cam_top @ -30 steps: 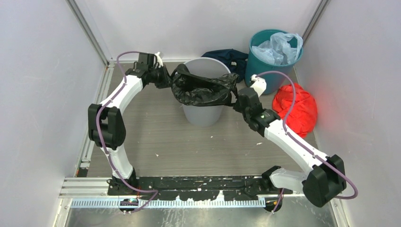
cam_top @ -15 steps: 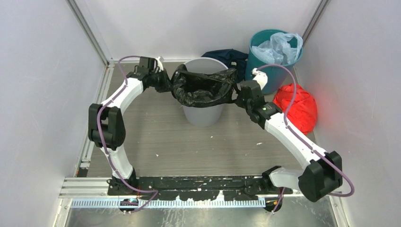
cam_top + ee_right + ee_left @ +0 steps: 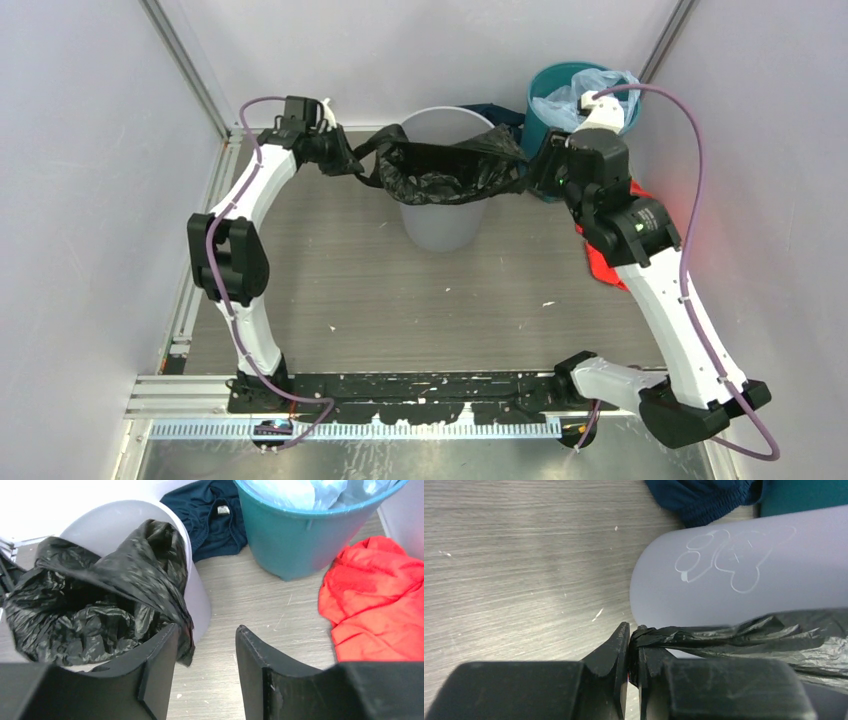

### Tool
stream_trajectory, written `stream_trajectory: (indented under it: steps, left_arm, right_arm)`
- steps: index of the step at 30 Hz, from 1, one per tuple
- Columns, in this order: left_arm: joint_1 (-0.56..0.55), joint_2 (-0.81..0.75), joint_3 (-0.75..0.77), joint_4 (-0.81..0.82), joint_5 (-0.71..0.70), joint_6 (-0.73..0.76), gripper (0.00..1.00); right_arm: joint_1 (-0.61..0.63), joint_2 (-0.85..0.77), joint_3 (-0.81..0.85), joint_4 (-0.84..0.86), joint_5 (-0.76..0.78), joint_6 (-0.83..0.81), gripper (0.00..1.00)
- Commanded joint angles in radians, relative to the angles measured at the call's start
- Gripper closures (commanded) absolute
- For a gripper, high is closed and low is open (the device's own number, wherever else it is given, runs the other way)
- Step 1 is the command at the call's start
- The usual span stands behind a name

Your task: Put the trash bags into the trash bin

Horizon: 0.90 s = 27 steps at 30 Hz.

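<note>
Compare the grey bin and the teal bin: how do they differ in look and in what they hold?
Colour: the grey bin is pale grey, the teal bin is blue-green. Contents: a black bag is stretched across the grey bin's mouth, while the teal bin holds pale blue plastic. Place: the teal bin stands right of the grey bin, farther back. Both are round, upright and open-topped.

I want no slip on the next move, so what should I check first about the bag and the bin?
1. Left claw shut on the black bag: ok.
2. Right claw gripping the bag: not ok, it is open with nothing between its fingers.
3. Bag over the mouth of the grey bin: ok.
4. Bag wholly inside the bin: not ok, both ends reach outside the rim.
5. Bin upright: ok.
</note>
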Motion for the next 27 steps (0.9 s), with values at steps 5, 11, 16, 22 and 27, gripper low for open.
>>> stream_trajectory:
  steps: [5,11,16,22,27]
  left_arm:
    - [0.034,0.070,0.131,-0.066,0.029,0.033,0.88]
    - [0.034,0.094,0.194,-0.081,0.059,0.027,0.88]
    - [0.033,0.079,0.207,-0.046,0.127,0.011,0.86]
    - [0.023,0.064,0.207,0.018,0.196,-0.011,0.84]
    - [0.023,0.101,0.285,-0.002,0.229,-0.009,0.84]
  right_arm:
    - [-0.007,0.126,0.129,-0.162,-0.052,-0.069,0.48]
    - [-0.007,0.072,0.089,-0.109,-0.063,-0.070,0.48]
    - [-0.005,0.120,0.285,-0.184,-0.082,-0.113,0.48]
    - [-0.006,0.174,0.451,-0.221,-0.164,-0.177,0.48]
    - [-0.004,0.315,0.613,-0.294,-0.297,-0.274,0.48]
